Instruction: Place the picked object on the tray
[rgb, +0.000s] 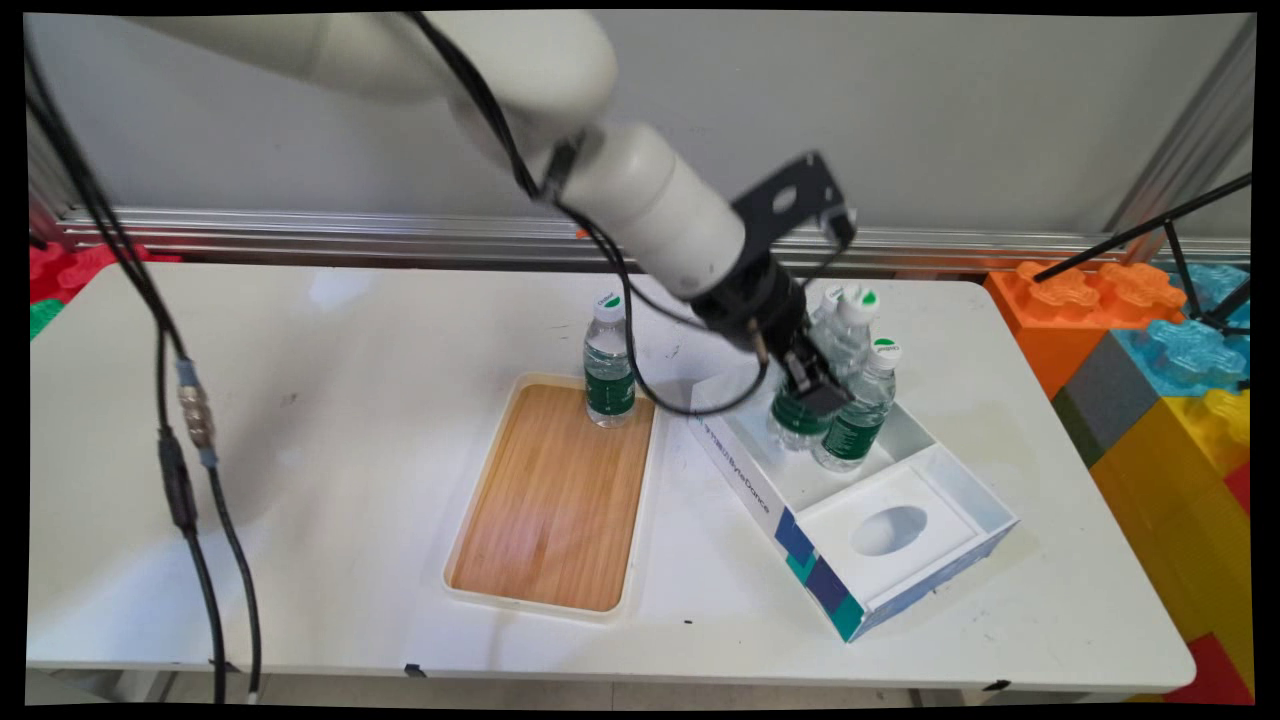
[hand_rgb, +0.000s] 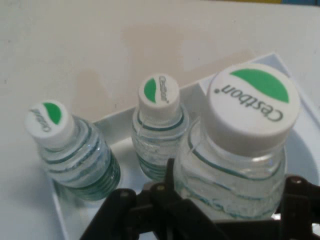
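Observation:
My black gripper (rgb: 815, 390) reaches down into the back compartment of an open white box (rgb: 905, 590) right of the table's middle. It is shut on a clear water bottle (hand_rgb: 245, 150) with a white and green Cestbon cap; in the main view only this bottle's green label (rgb: 793, 418) shows below the hand. The fingers (hand_rgb: 171, 175) press against the bottle's sides. Two more such bottles (hand_rgb: 159, 130) (hand_rgb: 70, 150) stand next to it in the same compartment. Another bottle (rgb: 608, 362) stands upright on the far end of a wooden tray (rgb: 545, 510).
The box's front compartment holds a white insert with an oval hole (rgb: 888, 530). Black cables (rgb: 195, 430) hang at the left. Large coloured toy blocks (rgb: 1170, 380) are stacked off the table's right edge. A metal rail (rgb: 300, 235) runs along the wall behind.

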